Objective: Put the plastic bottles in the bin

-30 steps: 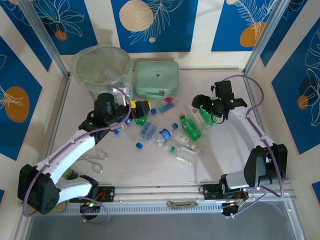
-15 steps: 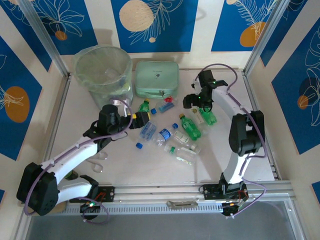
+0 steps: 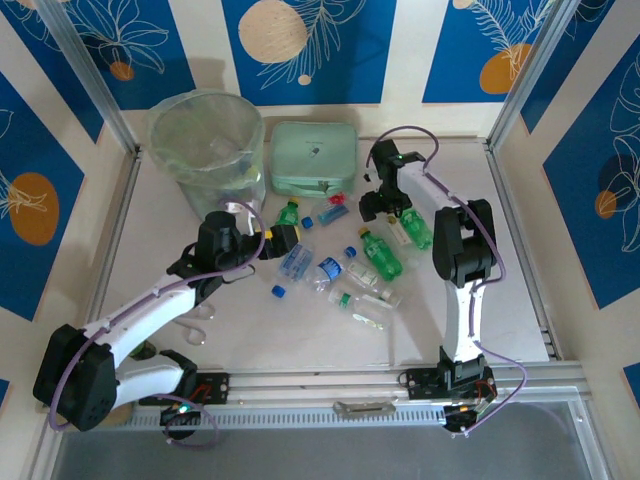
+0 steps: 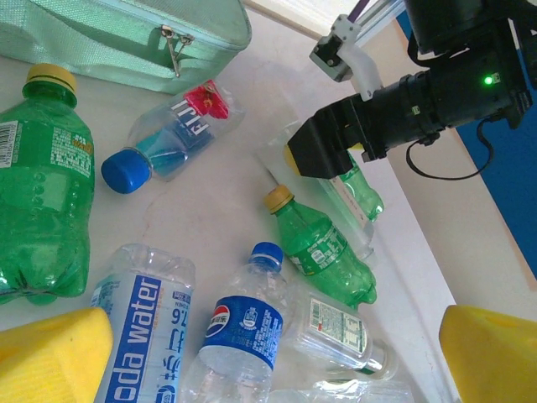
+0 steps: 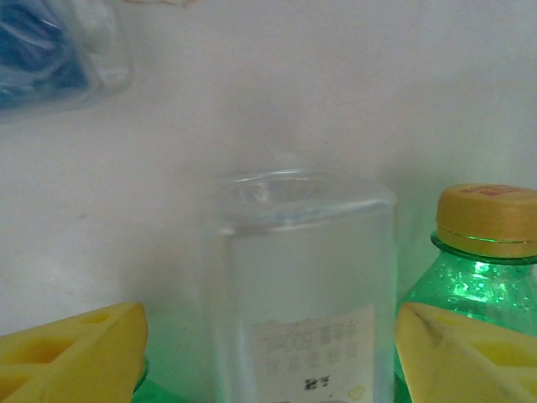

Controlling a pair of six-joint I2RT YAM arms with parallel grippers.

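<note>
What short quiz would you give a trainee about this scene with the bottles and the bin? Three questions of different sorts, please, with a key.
1. True or false: the left gripper is open and holds no bottle.
2. What lies between the fingers of the right gripper in its wrist view? A) a clear bottle B) a blue cap C) the mint case
3. In which corner of the table does the bin stand?

Key: 1 true; 2 A; 3 the far left corner.
</note>
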